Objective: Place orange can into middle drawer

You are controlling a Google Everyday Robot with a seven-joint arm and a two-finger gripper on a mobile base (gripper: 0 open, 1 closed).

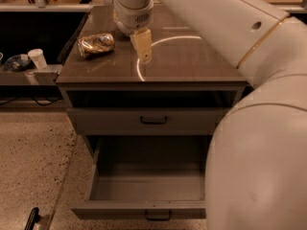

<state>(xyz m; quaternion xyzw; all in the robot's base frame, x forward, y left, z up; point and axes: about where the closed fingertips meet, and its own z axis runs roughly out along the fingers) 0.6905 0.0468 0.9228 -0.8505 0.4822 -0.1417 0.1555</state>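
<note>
End effector over counter, just right of can, apart.
Grip state: open; can't tell if the fingers are closing. Drawer pulled open.
</note>
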